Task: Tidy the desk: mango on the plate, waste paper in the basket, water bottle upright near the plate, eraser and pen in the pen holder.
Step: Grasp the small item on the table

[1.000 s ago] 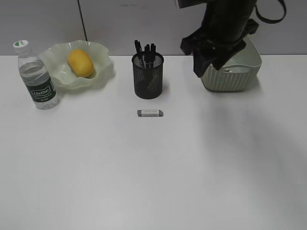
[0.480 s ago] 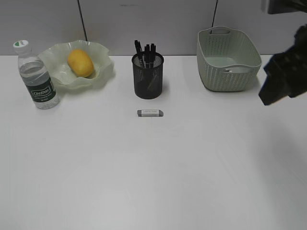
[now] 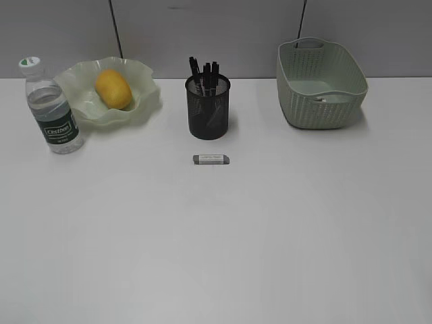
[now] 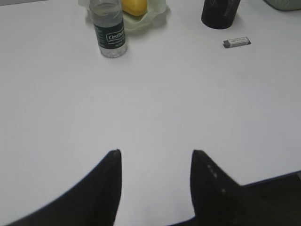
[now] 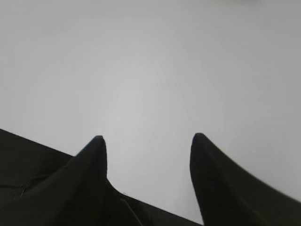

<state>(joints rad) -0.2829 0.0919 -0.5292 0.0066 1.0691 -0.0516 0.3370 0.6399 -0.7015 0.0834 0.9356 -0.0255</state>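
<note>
On the white desk (image 3: 216, 236) the mango (image 3: 113, 88) lies in the wavy green plate (image 3: 145, 101) at the back left. The water bottle (image 3: 51, 108) stands upright just left of the plate. The black mesh pen holder (image 3: 208, 108) holds several black pens. A grey eraser (image 3: 211, 159) lies flat in front of it. The basket (image 3: 320, 84) stands at the back right with a bit of white waste paper (image 3: 322, 100) inside. Neither gripper shows in the exterior view. My left gripper (image 4: 155, 153) is open and empty over bare desk, and its view shows the bottle (image 4: 108, 33) and eraser (image 4: 236, 42). My right gripper (image 5: 146, 137) is open and empty.
A grey partition wall runs behind the desk. The right wrist view shows plain white tabletop (image 5: 150, 70) and the desk's edge with dark space beyond.
My right arm was over the basket, swung out to the right, and has now left the exterior view. The objects on the desk have not moved.
</note>
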